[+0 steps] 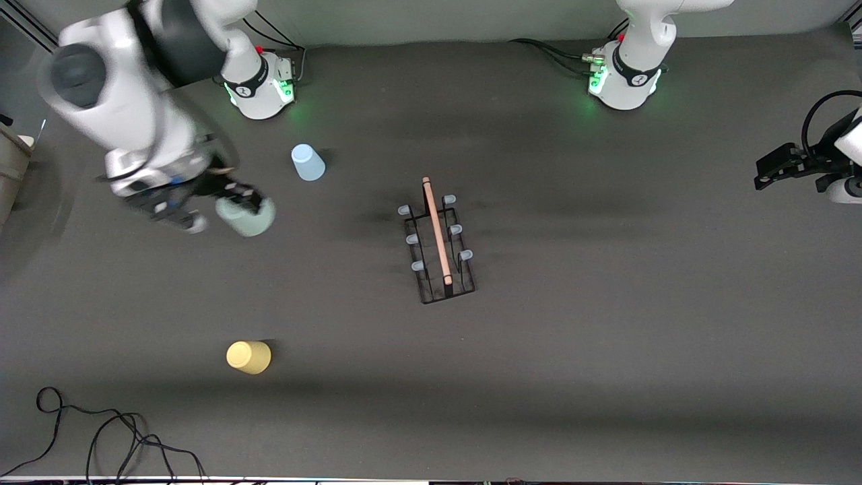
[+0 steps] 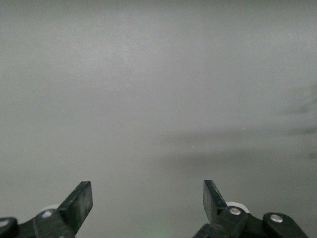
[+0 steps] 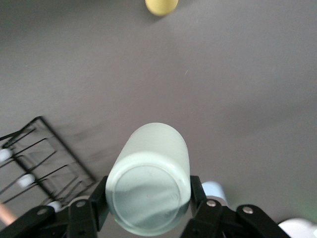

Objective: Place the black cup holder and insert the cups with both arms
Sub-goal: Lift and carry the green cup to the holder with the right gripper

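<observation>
The black cup holder (image 1: 439, 242) stands in the middle of the table, its wooden rod handle on top and its pegs bare; part of it shows in the right wrist view (image 3: 39, 158). My right gripper (image 1: 237, 203) (image 3: 148, 198) is shut on the mint green cup (image 1: 248, 217) (image 3: 151, 173), held over bare table toward the right arm's end. The light blue cup (image 1: 308, 162) (image 3: 213, 191) stands upside down close to the right arm's base. The yellow cup (image 1: 248, 357) (image 3: 161, 6) sits nearer the front camera. My left gripper (image 1: 764, 175) (image 2: 147, 201) waits open and empty at the left arm's end.
A black cable (image 1: 101, 438) loops along the table edge nearest the front camera at the right arm's end. A beige box (image 1: 13, 168) sits off the table at that end. The two green-lit bases (image 1: 259, 84) (image 1: 623, 77) stand along the edge farthest from the front camera.
</observation>
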Robot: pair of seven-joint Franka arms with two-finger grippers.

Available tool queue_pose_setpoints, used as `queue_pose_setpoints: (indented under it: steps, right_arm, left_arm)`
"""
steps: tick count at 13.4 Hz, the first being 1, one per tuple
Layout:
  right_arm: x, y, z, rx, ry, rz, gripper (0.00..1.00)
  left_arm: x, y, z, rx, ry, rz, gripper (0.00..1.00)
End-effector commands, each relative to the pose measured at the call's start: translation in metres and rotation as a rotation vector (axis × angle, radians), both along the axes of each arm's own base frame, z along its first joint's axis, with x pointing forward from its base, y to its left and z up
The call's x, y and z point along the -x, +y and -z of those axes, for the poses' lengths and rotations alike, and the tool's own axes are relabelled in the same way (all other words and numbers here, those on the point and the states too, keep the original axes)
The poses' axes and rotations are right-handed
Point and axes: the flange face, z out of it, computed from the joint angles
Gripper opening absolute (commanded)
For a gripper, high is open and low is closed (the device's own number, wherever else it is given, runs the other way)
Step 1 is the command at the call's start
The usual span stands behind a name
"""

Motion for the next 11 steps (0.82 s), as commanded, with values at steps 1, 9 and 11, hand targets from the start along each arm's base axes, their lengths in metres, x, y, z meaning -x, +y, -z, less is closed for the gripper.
queue_pose_setpoints:
  steps: [1,9,11]
  right_arm:
    - [0.024,0.092,0.005,0.014,-0.003,0.19,0.38]
    - [0.042,0.213,0.068,0.015,0.003,0.49,0.36]
    - [0.046,0.216,0.083,0.013,0.0,0.5,0.36]
  left_arm:
    - [-0.013,-0.004,-0.006,-0.004,-0.006,0.013,0.99]
    - [-0.034,-0.012,0.008,-0.008,0.01,-0.001,0.99]
    - [-0.035,-0.015,0.002,0.002,-0.004,-0.002,0.99]
